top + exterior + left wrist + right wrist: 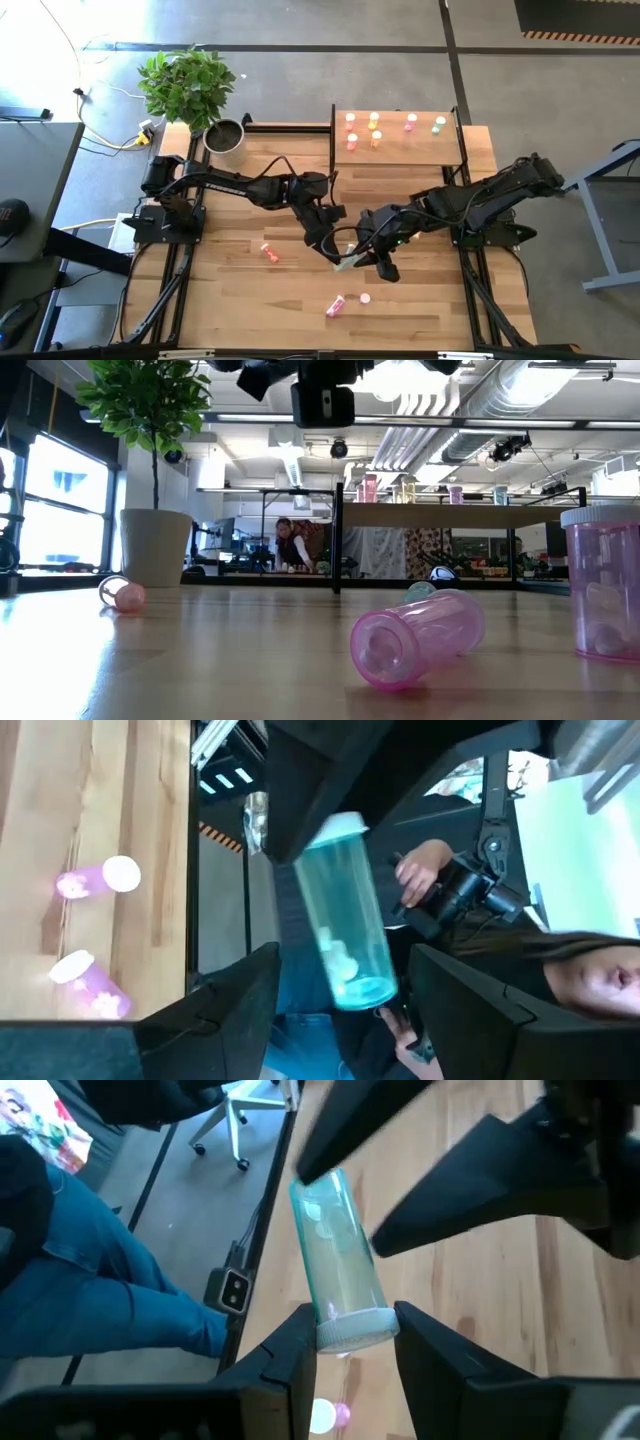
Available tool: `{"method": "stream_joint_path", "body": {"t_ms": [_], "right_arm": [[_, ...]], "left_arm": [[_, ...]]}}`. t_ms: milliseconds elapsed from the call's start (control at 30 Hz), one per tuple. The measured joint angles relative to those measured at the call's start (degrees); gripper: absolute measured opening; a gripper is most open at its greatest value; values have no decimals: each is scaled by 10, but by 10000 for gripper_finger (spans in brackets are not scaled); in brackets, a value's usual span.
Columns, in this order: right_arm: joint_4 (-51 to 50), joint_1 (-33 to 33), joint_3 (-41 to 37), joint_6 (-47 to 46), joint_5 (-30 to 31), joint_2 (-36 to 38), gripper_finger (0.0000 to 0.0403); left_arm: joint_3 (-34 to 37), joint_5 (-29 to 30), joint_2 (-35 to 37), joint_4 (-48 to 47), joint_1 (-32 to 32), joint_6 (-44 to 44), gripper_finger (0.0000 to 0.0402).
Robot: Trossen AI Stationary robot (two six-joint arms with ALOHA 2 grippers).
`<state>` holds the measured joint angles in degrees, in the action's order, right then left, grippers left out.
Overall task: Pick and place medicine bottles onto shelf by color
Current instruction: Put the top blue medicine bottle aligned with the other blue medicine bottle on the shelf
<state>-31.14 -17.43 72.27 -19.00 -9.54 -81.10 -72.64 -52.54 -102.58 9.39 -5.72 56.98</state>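
**Two grippers, one pale bottle**

The big striped wooden tabletop (pixel 240 300) fills the middle of the view from above. At its far edge sits one light-wood shelf (pixel 400 152) with a thin black panel along one side. Two dark robot arms reach in from the sides and meet near the middle of the table. One green leafy plant in a grey pot (pixel 225 135) stands at a far corner of the table.

One see-through pale green bottle with a white cap (pixel 335 1250) is up in the air between the two grippers. The right gripper (pixel 355 1315) pinches its white cap end tight. The left gripper (pixel 345 960) has its fingers spread wide around the other end, with a little gap on each side, so it is not squeezing.

Six tiny bottles stand on the shelf: four in the back row and two in the front row. They are too small to tell every colour. Three pink bottles are on the table: one lying near the left arm (pixel 268 251), one lying near the front (pixel 335 305), and one standing just beside it (pixel 365 298).

From above, the held bottle is mostly hidden by the grippers. In the low view, the standing pink bottle is cut off at the edge. One person in blue jeans (pixel 120 1300) sits beyond the table, only partly seen.
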Motion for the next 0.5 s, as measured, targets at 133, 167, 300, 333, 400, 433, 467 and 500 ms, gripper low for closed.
{"method": "stream_joint_path", "body": {"t_ms": [133,167,300,333,400,433,467,500], "right_arm": [[0,13,0,0,0,0,104],[0,17,0,0,0,0,104],[1,26,0,0,-3,0,104],[1,26,0,0,-5,0,104],[1,27,0,0,-5,0,104],[1,27,0,0,-5,0,104],[1,27,0,0,-5,0,104],[1,27,0,0,-5,0,104]], "left_arm": [[0,-12,0,16,2,24,213],[0,-15,0,19,2,29,212],[0,-14,0,16,2,34,200],[0,-14,0,17,1,34,196],[0,-14,0,16,-2,35,185],[0,-14,0,16,-3,35,179],[0,-14,0,16,-3,35,173],[0,-14,0,16,-3,34,166]]}}
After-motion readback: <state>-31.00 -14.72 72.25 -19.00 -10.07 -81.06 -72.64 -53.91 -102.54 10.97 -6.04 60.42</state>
